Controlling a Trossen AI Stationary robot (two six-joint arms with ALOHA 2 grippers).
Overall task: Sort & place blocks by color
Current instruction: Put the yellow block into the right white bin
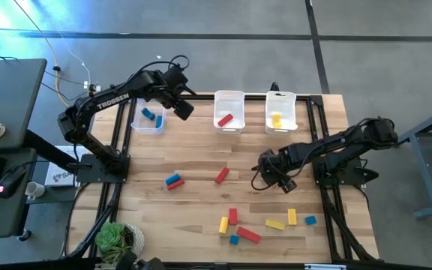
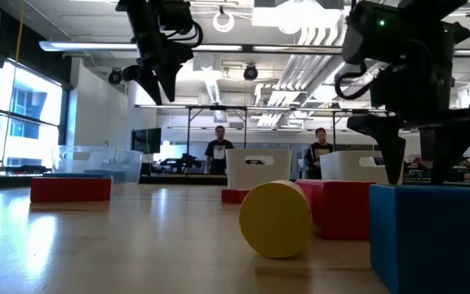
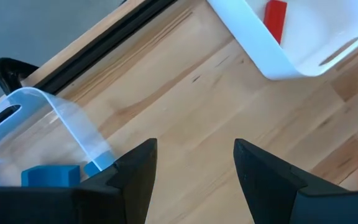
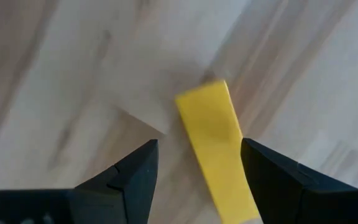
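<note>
While the wooden worktop (image 1: 201, 202) fills the middle of the high view, three bins line its upper edge: a clear bin (image 1: 148, 120) at upper left holding blue blocks, a white middle bin (image 1: 229, 111) holding a red block, and a white right bin (image 1: 280, 111) holding a yellow one. The left arm reaches from the left of the frame, its left end effector (image 1: 184, 109) hanging released and empty just right of the clear bin. The right arm comes in from the right, and the right end effector (image 1: 284, 182) sits low over a yellow bar right of centre, its fingers spread and gripping nothing.

Loose blocks (image 1: 253, 223) lie mostly in the lower centre and lower right: reds, yellows and small blues close together, with a blue-and-red pair (image 1: 174, 181) at centre left and a lone red bar (image 1: 222, 175) at centre.

The right wrist view shows a yellow bar (image 4: 215, 145) lying flat on the wood between the spread fingers, nearer one finger and angled across the gap. The step in hand looks like picking that bar. To do it well, the wrist should probably turn until the fingers face the bar's long sides, shift so the bar is centred, then descend until the tips almost touch wood before closing. A skewed closure could spin or push the bar away. Once lifted, it belongs in the right bin with the other yellow.
</note>
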